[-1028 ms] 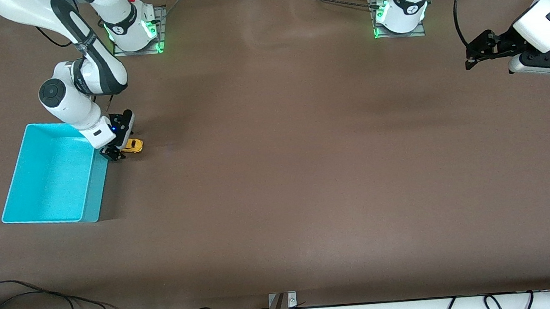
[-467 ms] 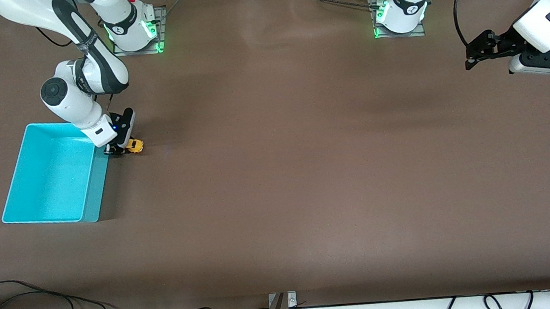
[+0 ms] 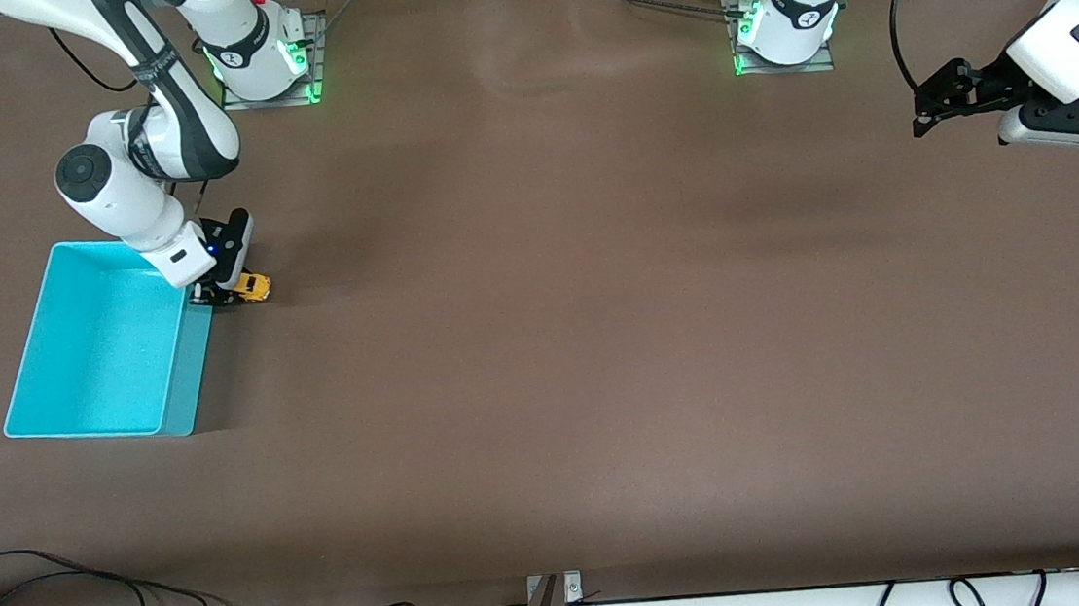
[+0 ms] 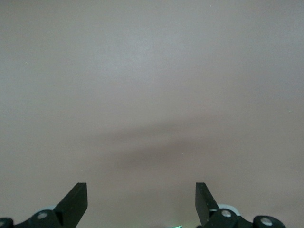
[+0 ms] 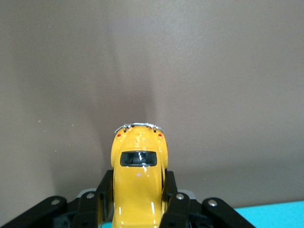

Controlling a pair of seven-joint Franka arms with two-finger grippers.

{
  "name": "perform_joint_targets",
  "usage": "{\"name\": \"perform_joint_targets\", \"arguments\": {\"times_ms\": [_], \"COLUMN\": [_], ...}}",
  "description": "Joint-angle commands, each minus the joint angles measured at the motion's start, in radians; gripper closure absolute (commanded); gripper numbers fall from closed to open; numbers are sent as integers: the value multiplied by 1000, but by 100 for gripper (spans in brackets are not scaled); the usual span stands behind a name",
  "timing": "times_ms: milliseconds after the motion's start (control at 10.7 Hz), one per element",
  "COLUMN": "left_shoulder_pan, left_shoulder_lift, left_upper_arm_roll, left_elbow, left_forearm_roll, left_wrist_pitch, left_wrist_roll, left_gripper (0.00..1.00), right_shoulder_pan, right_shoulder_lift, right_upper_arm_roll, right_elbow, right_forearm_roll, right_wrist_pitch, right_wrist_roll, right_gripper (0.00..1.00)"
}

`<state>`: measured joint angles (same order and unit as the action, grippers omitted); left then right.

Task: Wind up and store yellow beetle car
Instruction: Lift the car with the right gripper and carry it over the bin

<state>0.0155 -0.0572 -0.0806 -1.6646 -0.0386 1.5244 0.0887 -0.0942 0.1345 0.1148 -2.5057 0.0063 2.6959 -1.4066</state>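
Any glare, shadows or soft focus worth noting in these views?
Front view: even light, soft shadow beside the turquoise bin. Right wrist view: yellow beetle car sharp in the right claw, small highlights on its roof, faint shadow streaks ahead. Left wrist view: left claw open over bare table, blurry shadow bands.

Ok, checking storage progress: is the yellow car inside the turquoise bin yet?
No, the yellow beetle car sits beside the turquoise bin, clamped by the right pincer.

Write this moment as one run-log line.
right gripper: shut on yellow beetle car, beside turquoise bin | left gripper: open, waiting over table
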Motion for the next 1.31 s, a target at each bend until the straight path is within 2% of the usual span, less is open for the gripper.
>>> {"name": "perform_joint_targets", "arguments": {"times_ms": [0,280,467,748,935,1215], "left_shoulder_pan": [-2,-5,-6,-5,-5,-5], "left_shoulder_lift": [10,10,10,10,10,10], "left_upper_arm_roll": [2,1,-1,-1,-1,-1], "left_elbow": [25,26,26,26,26,26], "left_forearm_roll": [3,3,3,3,3,3], "left_wrist_pitch": [-20,-18,-18,-18,-20,-18], "left_wrist_roll": [-4,-6,-6,-6,-6,-6], "left_gripper": [0,0,0,0,0,0], "right_shoulder_pan": [-16,-16,-16,-79,-108,-202], "right_shoulder_lift": [-58,-93,-102,-104,-87,-23], "right_upper_arm_roll": [35,62,63,42,-21,-29], "right_elbow": [57,158,226,268,272,304], "right_forearm_roll": [-6,-6,-2,0,0,0], "right_wrist_pitch": [-144,-316,-401,-450,-449,-449], "right_wrist_roll": [-15,-20,-156,-383,-541,-731], "right_gripper": [100,100,100,100,100,100]}}
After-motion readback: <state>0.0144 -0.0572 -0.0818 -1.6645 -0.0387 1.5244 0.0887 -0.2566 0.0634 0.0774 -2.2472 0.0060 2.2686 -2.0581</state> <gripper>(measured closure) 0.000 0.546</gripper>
